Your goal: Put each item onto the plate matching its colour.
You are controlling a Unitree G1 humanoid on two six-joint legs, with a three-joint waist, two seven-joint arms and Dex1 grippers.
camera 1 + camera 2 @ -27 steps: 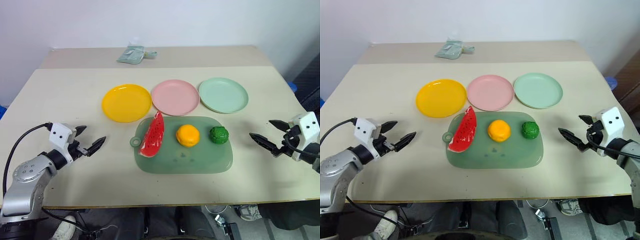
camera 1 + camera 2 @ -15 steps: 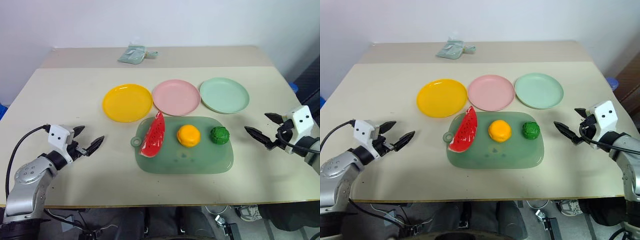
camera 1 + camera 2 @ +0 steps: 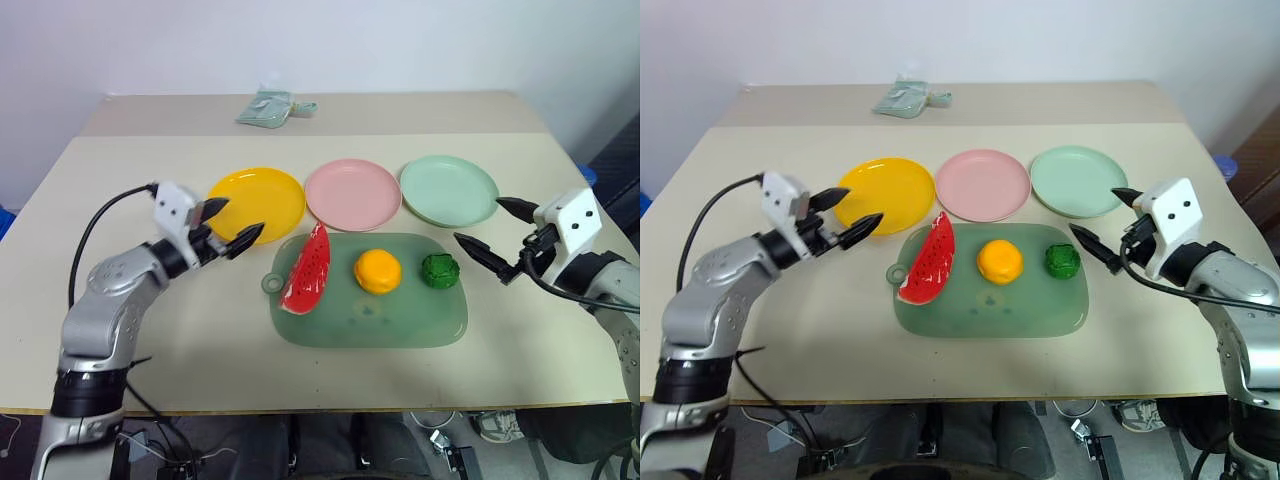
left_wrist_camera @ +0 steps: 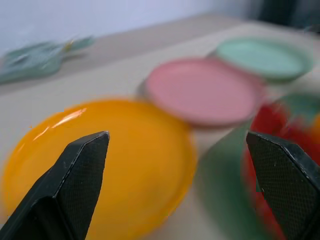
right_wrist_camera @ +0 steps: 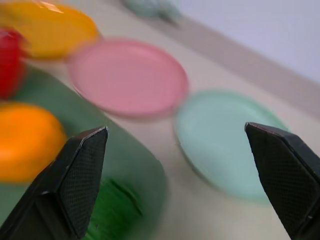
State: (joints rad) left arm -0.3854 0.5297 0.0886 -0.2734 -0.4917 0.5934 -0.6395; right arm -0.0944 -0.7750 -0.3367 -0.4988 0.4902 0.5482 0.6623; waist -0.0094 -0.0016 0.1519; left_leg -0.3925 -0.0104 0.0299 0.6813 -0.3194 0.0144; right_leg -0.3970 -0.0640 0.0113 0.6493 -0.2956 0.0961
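Note:
A red watermelon wedge, a round orange fruit and a bumpy dark-green ball lie in a row on a translucent green mat. Behind the mat, from left to right, are a yellow plate, a pink plate and a mint plate, all bare. My left gripper hovers open over the yellow plate's near edge, left of the wedge. My right gripper hangs open just right of the green ball, near the mint plate's front edge. Neither gripper holds anything.
A folded pale green cloth lies at the back of the table. The table's right edge runs close behind my right arm. Bare tabletop lies left of the mat and in front of it.
Both arms have swung inward and lifted: the left gripper from the table's front left to the yellow plate, the right gripper leftward to beside the green ball. The items have not moved.

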